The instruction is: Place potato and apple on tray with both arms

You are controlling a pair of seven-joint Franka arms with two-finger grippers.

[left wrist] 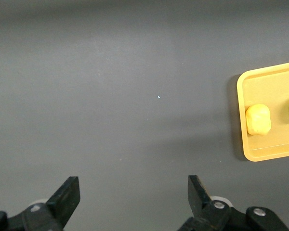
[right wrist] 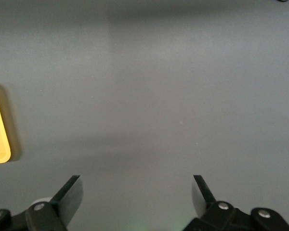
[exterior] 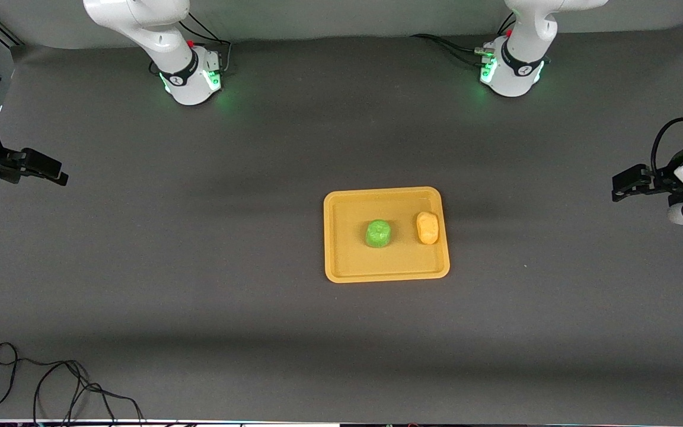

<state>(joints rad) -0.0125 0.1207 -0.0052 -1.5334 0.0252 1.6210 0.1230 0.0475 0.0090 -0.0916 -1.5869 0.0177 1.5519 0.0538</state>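
Yellow-orange tray (exterior: pixel 386 270) already holds apple (exterior: pixel 378 233) and potato (exterior: pixel 427 228); left gripper (left wrist: pixel 132 199) and right gripper (right wrist: pixel 137 197) wait, jaws apart, so nothing remains.

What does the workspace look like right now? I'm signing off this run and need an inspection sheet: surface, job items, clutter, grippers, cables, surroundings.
Surface: dark grey table, bare around the tray.
Job's things: tray near the table's middle; apple and potato both lie in it, apart, potato toward the left arm's end.
Clutter: nothing seen.
Grippers: left gripper open, empty, over the left arm's end of the table; right gripper open, empty, over the right arm's end. Both arms wait.
Cables: loose black cable on the table's edge nearest the front camera; cables at both bases.
Surroundings: pale wall or floor beyond the table's far edge, with items past its far corners.
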